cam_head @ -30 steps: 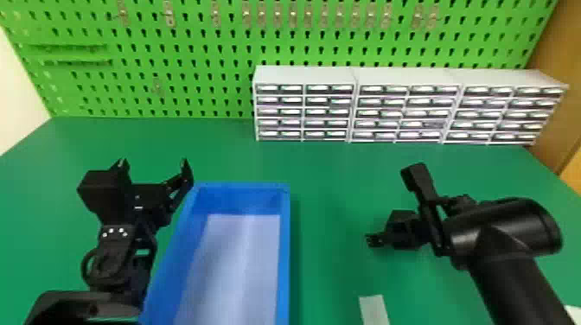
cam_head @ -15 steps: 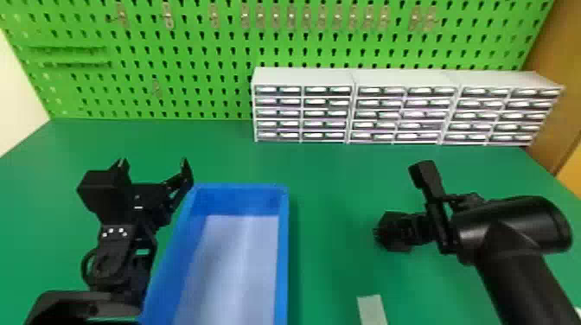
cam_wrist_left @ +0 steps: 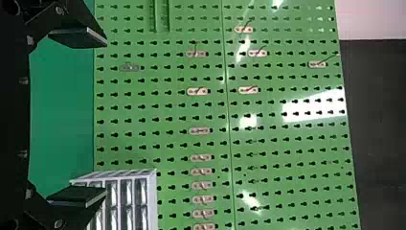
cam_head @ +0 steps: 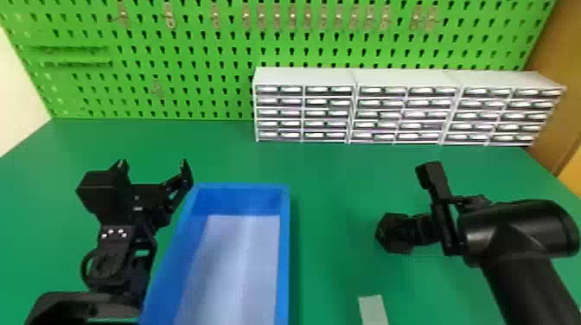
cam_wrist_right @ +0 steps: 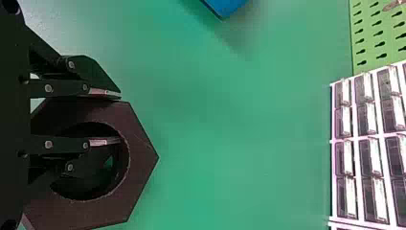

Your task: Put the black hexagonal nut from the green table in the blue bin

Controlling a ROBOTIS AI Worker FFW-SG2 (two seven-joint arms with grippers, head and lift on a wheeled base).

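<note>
On the right side of the head view, my right gripper [cam_head: 421, 229] is shut on the black hexagonal nut [cam_head: 394, 233], which still rests on the green table [cam_head: 328, 173]. Seen from the right wrist, the gripper [cam_wrist_right: 112, 117] has the nut [cam_wrist_right: 141, 155] by one side of its ring, a finger outside and the other across the hole. The blue bin [cam_head: 283, 250] stands between the two arms, left of the nut. Open with nothing between its fingers, my left gripper [cam_head: 153, 166] is parked by the bin's far left corner; the left wrist view has this gripper [cam_wrist_left: 100, 117] too.
White drawer cabinets [cam_head: 302, 78] stand at the back right of the table, before a green pegboard [cam_head: 194, 56]. A pale strip [cam_head: 374, 309] lies near the front edge, right of the bin. Green tabletop separates bin and nut.
My right gripper has shifted slightly to the right in the head view. The nut is turned differently, with more of it showing at the gripper's left end. The left arm has stayed still.
</note>
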